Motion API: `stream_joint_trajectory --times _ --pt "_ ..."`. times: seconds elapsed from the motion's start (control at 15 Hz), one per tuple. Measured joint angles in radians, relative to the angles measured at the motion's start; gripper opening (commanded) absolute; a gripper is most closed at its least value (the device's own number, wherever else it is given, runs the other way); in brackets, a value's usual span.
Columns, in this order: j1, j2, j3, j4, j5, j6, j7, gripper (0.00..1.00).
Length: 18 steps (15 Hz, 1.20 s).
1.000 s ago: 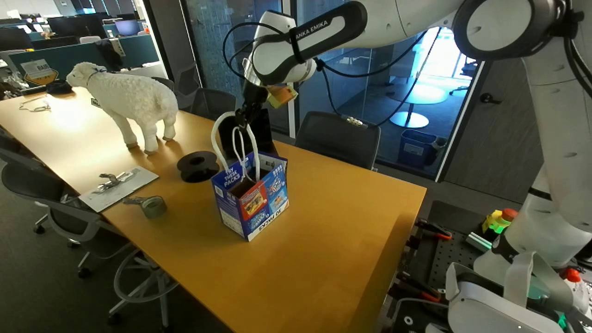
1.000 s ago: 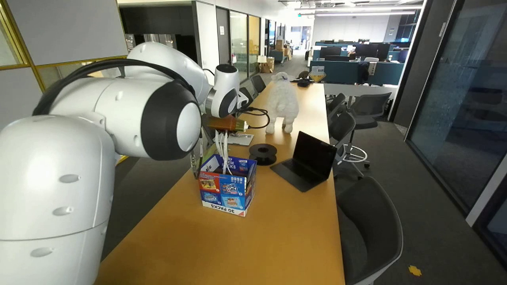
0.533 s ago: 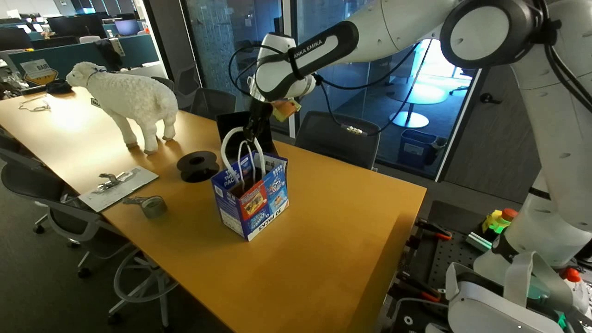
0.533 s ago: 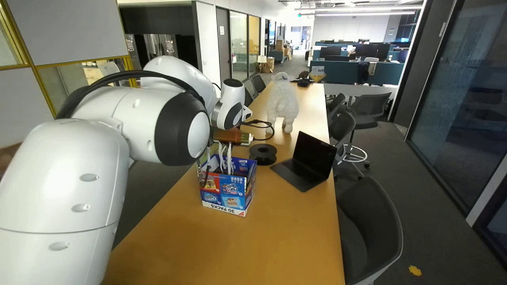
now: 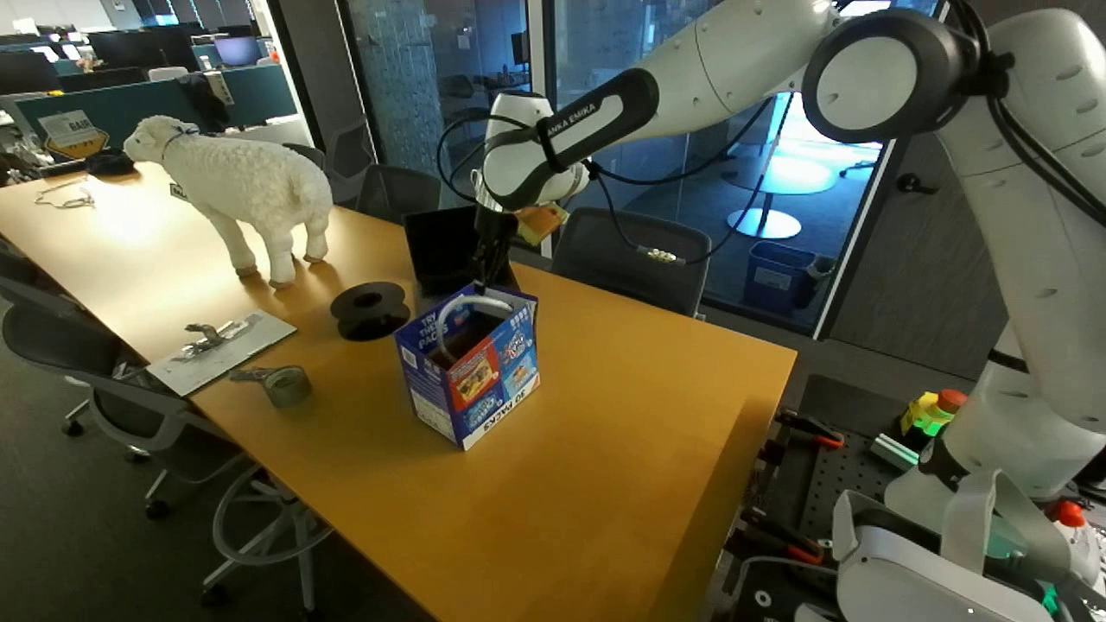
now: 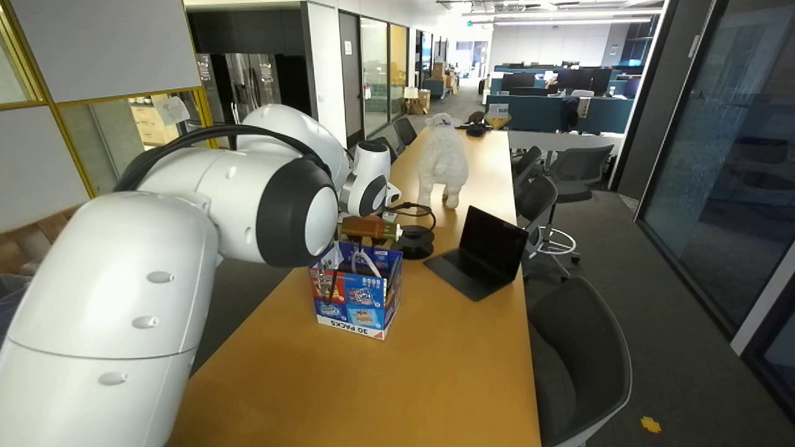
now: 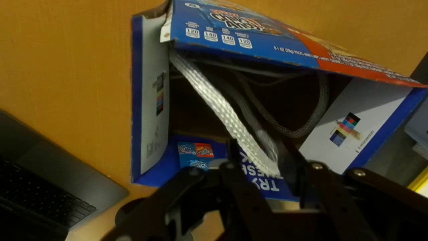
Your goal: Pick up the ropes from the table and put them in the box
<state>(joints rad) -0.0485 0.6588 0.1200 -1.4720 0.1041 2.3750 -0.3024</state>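
Observation:
The blue printed box point(image 5: 471, 380) stands upright on the tan table point(image 5: 605, 449) with its top uncovered. White ropes point(image 7: 217, 103) run down inside it in the wrist view, some dim in its shadow. A loop of rope point(image 5: 446, 324) arches at the box's mouth in an exterior view. My gripper point(image 7: 257, 147) points down at the box's opening, its fingers apart. A bright rope stretch lies between them, its end against or close to one finger point(image 7: 290, 167); no squeeze on it shows. The box's bottom is mostly hidden.
A black laptop point(image 6: 490, 248) and a black spool point(image 6: 413, 242) stand close to the box. Further along the table are a white toy sheep point(image 5: 251, 190), a clipboard point(image 5: 226, 350) and a tape roll point(image 5: 285, 386). Chairs point(image 6: 577, 347) line the table's sides.
My gripper has come down to the box's mouth and its fingers have spread. The rope loops that stood high above the box have sunk into it. The box has not moved.

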Motion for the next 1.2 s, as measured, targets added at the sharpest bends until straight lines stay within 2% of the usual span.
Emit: stream_joint_trajectory --times 0.27,0.47,0.67,0.93,1.2 --pt "0.003 -0.008 -0.021 0.000 -0.045 -0.035 0.008 0.99" --pt "0.010 -0.042 -0.046 -0.009 -0.101 -0.107 0.019 1.00" --pt "0.012 -0.133 -0.068 -0.058 -0.149 -0.222 0.019 1.00" --pt "0.010 -0.330 -0.098 -0.198 -0.194 -0.363 0.019 1.00" --pt "0.009 -0.540 -0.121 -0.389 -0.222 -0.434 0.024 1.00"
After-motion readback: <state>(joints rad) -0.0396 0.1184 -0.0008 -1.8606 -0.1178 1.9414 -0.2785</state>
